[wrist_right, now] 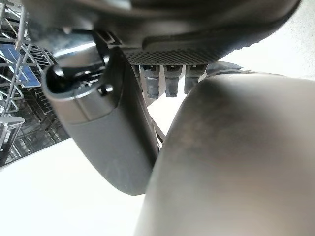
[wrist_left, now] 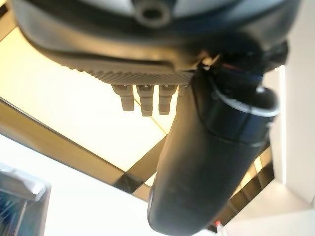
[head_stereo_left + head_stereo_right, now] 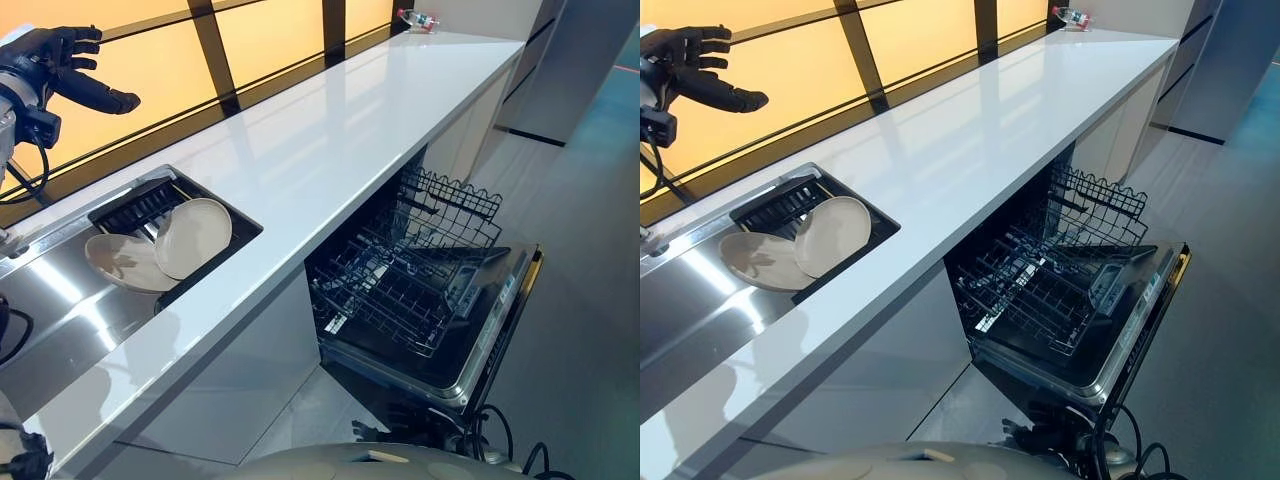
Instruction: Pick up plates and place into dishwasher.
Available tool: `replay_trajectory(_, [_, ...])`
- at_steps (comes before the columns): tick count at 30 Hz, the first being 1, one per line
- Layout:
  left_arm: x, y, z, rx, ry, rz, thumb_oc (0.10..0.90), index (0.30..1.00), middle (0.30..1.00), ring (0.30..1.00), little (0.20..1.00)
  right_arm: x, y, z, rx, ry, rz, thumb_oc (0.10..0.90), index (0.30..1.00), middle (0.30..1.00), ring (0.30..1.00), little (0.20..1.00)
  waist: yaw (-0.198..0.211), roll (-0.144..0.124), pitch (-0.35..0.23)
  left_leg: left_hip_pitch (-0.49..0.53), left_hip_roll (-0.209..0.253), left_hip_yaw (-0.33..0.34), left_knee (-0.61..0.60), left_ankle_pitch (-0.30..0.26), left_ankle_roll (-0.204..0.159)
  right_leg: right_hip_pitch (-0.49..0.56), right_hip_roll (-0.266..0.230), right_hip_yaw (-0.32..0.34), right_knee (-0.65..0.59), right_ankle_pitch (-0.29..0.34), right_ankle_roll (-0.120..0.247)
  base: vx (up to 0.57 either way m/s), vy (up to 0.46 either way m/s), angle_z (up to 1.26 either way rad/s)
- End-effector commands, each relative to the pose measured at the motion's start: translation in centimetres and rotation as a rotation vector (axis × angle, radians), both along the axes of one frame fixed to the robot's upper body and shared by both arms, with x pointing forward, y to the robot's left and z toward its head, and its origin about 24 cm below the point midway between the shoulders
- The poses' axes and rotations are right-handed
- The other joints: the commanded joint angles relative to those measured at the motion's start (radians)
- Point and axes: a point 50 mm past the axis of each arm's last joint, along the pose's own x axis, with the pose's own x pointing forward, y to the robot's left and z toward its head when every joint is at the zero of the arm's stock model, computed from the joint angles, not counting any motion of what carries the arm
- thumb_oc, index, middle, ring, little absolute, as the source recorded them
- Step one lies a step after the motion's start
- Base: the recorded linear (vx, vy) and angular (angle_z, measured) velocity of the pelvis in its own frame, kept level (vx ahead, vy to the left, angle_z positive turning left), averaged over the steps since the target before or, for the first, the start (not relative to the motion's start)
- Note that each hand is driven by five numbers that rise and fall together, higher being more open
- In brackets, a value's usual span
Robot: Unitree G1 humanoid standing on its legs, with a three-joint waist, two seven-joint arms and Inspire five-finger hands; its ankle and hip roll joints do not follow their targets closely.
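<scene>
The dark left hand point(image 3: 55, 62) is up high by the yellow window, fingers spread, holding nothing. Two round cream plates point(image 3: 165, 245) lie in the shiny metal sink point(image 3: 60, 310). I think it should come down slowly and grab the top plate's edge. The black dishwasher rack point(image 3: 405, 280) is open. The right hand point(image 1: 108, 142) is low by its door, fingers spread, holding nothing.

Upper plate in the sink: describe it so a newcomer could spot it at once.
Follow the white counter to the steel sink at its left end. Two cream plates sit there by a black rack. The upper plate leans tilted, overlapping the flat plate.
</scene>
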Motion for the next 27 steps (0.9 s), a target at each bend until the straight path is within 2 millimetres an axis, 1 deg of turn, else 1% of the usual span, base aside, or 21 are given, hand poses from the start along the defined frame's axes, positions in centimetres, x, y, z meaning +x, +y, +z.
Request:
replay_trajectory(1, [-2.8,1.5,8.3,0.065,-0.271,0.054,0.8,0.9,0.9,0.9,0.9,-0.5,-0.4,0.1,-0.006,0.012,0.095,0.8,0.9,0.9,0.9,0.9,-0.018,0.026,0.048,0.021,-0.095,0.07,0.007,-0.072,0.062,0.026,0.008,0.012,0.006,-0.007,0.073,0.0,0.069,-0.03])
replay_trajectory(3, [-2.7,1.6,8.0,0.079,-0.259,0.064,0.8,0.9,0.9,0.9,0.9,-0.5,-0.6,0.2,-0.011,0.01,0.099,0.8,0.9,0.9,0.9,0.9,-0.019,0.025,0.052,0.019,-0.095,0.07,0.007,-0.072,0.063,0.023,0.007,0.013,0.007,-0.008,0.073,0.0,0.046,-0.02])
replay_trajectory(11, [-3.0,3.6,5.7,0.069,-0.182,0.155,0.8,0.9,0.9,0.9,0.9,0.1,-1.6,0.6,-0.045,-0.016,0.113,0.8,0.9,0.9,0.9,0.9,-0.034,0.02,0.09,0.002,-0.094,0.082,0.007,-0.071,0.065,-0.005,0.004,0.035,0.009,0.0,0.074,-0.02,0.06,-0.04])
replay_trajectory(15, [-2.9,4.0,4.7,0.068,-0.149,0.173,0.8,0.9,0.9,0.9,0.9,0.5,-1.9,0.8,-0.056,-0.034,0.12,0.8,0.9,0.9,0.9,0.9,-0.037,0.017,0.108,-0.007,-0.094,0.083,0.007,-0.067,0.066,-0.017,0.003,0.045,0.01,0.003,0.074,-0.03,0.059,-0.01])
replay_trajectory(22, [-2.5,4.0,3.3,0.039,-0.091,0.141,0.8,0.9,0.9,0.9,0.9,1.1,-2.2,1.1,-0.067,-0.058,0.131,0.8,0.9,0.9,0.9,0.9,-0.034,0.012,0.131,-0.021,-0.094,0.084,0.007,-0.063,0.066,-0.031,-0.001,0.05,0.01,0.007,0.076,-0.04,0.044,0.01])
replay_trajectory(27, [-1.9,3.5,1.7,0.019,-0.018,0.087,0.8,0.9,0.9,0.9,0.9,1.6,-2.1,1.2,-0.069,-0.076,0.137,0.8,0.9,0.9,0.9,0.9,-0.027,0.006,0.147,-0.031,-0.097,0.078,0.007,-0.059,0.068,-0.039,-0.004,0.05,0.011,0.009,0.078,-0.04,0.029,-0.01])
